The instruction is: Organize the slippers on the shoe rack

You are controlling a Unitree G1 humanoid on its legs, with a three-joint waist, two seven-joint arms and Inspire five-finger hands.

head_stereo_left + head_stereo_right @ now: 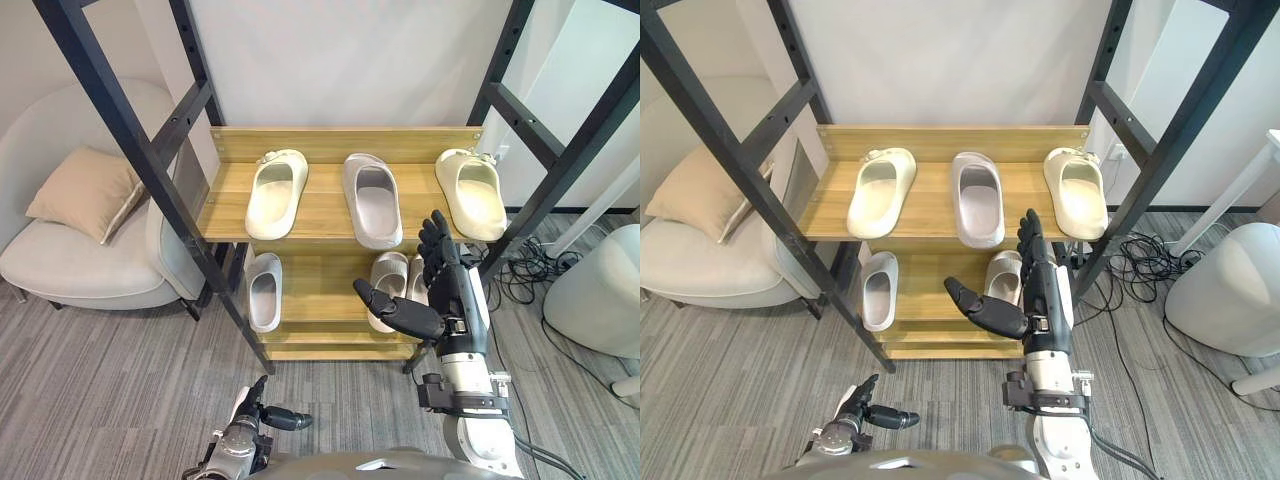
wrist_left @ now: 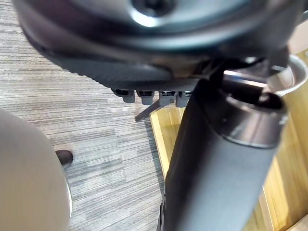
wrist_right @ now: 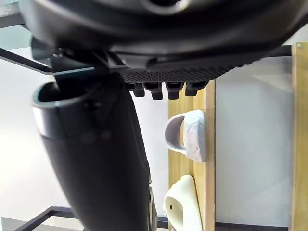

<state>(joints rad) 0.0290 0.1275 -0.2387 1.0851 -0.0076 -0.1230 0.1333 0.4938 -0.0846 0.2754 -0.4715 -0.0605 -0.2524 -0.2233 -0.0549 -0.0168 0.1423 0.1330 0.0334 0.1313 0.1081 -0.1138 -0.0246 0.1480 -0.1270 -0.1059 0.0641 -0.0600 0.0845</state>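
An armchair (image 1: 90, 260) with a tan cushion (image 1: 88, 192) stands at far left. The left hand (image 1: 262, 408) hangs low and near, fingers relaxed, holding nothing. The wooden shoe rack (image 1: 330, 143) carries a cream slipper (image 1: 277, 192), a grey slipper (image 1: 371, 198) and another cream slipper (image 1: 471, 192) on its top shelf. A pale slipper (image 1: 264, 290) and a pale pair (image 1: 388, 280) lie below. The right hand (image 1: 450, 290) is raised before the rack, spread wide and empty.

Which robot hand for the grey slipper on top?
Right: the right robot hand is raised, open, at the top shelf's front edge near the grey slipper; the left robot hand hangs low.
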